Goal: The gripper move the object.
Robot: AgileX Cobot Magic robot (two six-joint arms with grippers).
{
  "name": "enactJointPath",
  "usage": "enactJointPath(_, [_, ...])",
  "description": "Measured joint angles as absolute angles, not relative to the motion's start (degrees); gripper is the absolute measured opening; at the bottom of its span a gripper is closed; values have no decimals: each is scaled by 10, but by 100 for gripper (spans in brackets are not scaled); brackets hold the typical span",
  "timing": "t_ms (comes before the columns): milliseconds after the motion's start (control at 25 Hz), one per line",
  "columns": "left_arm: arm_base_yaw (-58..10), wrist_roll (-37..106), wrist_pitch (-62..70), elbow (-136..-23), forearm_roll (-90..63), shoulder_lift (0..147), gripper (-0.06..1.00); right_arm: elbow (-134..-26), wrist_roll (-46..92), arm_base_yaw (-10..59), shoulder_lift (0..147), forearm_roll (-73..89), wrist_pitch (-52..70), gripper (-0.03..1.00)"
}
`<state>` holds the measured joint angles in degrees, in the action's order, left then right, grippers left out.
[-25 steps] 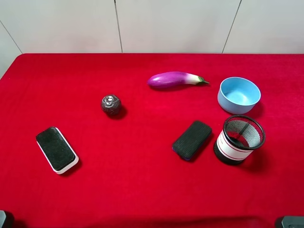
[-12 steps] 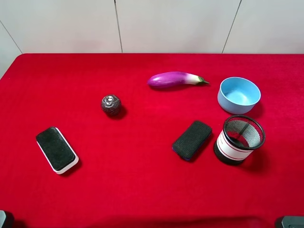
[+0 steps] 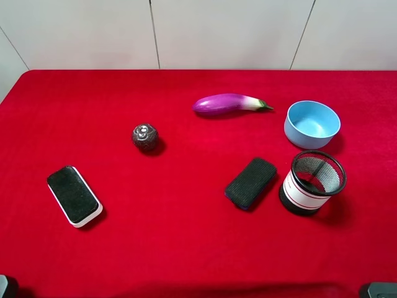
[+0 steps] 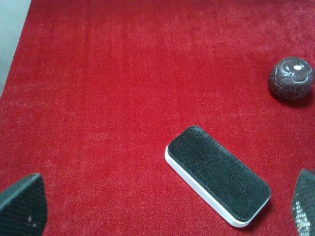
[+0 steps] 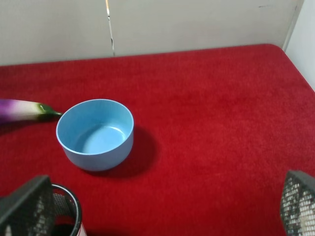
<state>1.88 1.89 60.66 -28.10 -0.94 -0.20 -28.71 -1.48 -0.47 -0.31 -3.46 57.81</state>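
Note:
The small eraser with black felt top and blue base (image 3: 250,182) lies flat on the red cloth, right of centre, just left of a mesh cup. It does not show in either wrist view. My left gripper (image 4: 163,210) is open and empty, its fingertips (image 4: 22,206) wide apart above the near left of the table. It hovers near the larger black eraser with a white base (image 4: 218,174). My right gripper (image 5: 161,206) is open and empty, near the blue bowl. Only dark bits of the arms show at the bottom corners of the exterior view.
The larger white-based eraser (image 3: 74,195) lies at the left. A dark round ball (image 3: 144,136) sits left of centre. A purple eggplant (image 3: 228,103), a blue bowl (image 3: 312,123) and a black mesh cup (image 3: 311,182) stand on the right. A white wall bounds the back edge.

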Motion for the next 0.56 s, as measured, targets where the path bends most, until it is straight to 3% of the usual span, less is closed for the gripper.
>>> enactJointPath(560, [19,19,607,-281,-9,-2,99,-287,-15,-5,-3,-35,578,69])
